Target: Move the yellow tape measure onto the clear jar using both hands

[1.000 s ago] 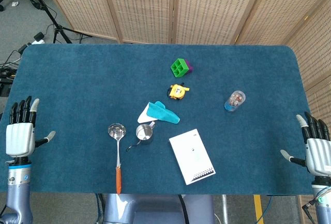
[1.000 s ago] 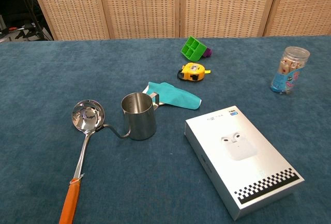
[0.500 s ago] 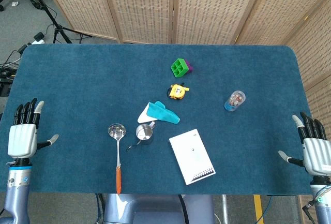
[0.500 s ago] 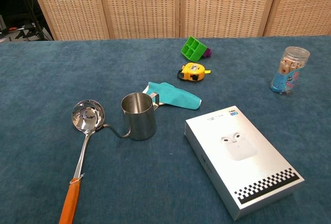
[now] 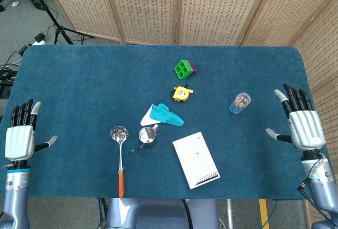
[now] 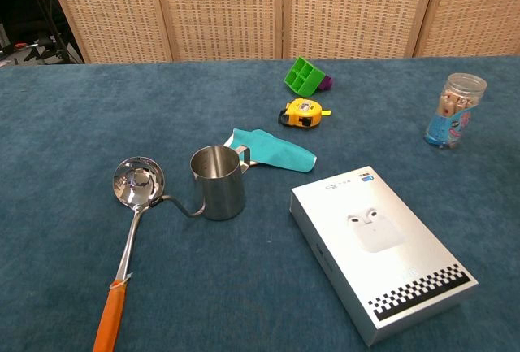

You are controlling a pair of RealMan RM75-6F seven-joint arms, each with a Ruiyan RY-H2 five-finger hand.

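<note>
Robot hands, left [image 5: 19, 138] and right [image 5: 304, 126], splayed, holding nothing; tape measure [image 5: 181, 93] untouched.

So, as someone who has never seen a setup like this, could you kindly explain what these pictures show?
This is a two-armed robot with humanlike hands, steered remotely by a person. The head view looks down from above; the chest view looks across the blue table from lower down and shows no hands.

The left hand and right hand hover open at the table's two sides, holding nothing.

On the table lie a yellow tape measure, a clear jar standing upright to its right, a green compartment block, a teal cloth, a small steel pitcher, a ladle with an orange handle, and a white earbuds box.

The job is to place the tape measure on the jar; nothing has been grasped yet.
</note>
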